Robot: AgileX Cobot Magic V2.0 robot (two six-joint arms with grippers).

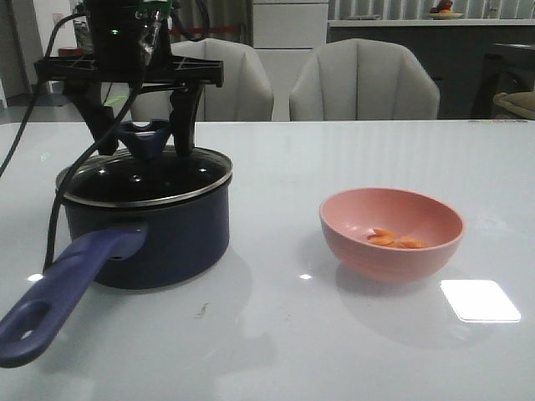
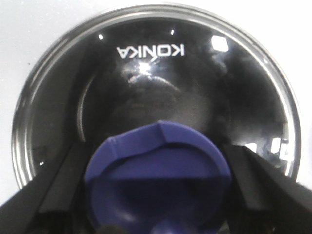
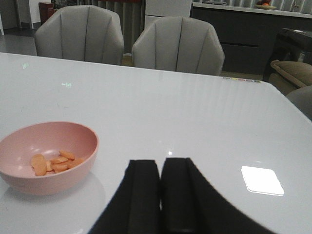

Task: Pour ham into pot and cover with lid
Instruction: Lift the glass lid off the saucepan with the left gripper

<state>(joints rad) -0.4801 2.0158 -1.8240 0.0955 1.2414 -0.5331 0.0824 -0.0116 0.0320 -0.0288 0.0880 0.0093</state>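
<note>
**Lid on the pot, ham in the bowl**

The left tool (image 1: 155,138) hangs straight down over the pot, its two black fingers (image 1: 182,125) standing on either side of the lid's dark blue knob (image 1: 144,136). From the left wrist camera the fingers flank the knob closely, but I cannot tell whether they are pressing on it or just clear of it. The lid (image 1: 125,180) lies flat on the pot (image 1: 159,238), its metal rim sitting along the pot's edge all the way round; through the glass only dark inside and reflections show, with a brand name printed on the glass. The pot stands on the left part of the white desk (image 1: 276,342), its long purple-blue handle (image 1: 63,284) reaching toward the near edge, the hole at its end.

The right tool (image 3: 160,195) shows only in its own wrist camera: the two black fingers are pressed together with nothing between them, above bare desk.

Well apart from the pot, to its right, a pink bowl (image 1: 391,234) stands upright. The ham (image 1: 397,241), a few orange slices, lies in the bottom of it.

Two grey chairs (image 1: 364,79) stand behind the desk.
</note>
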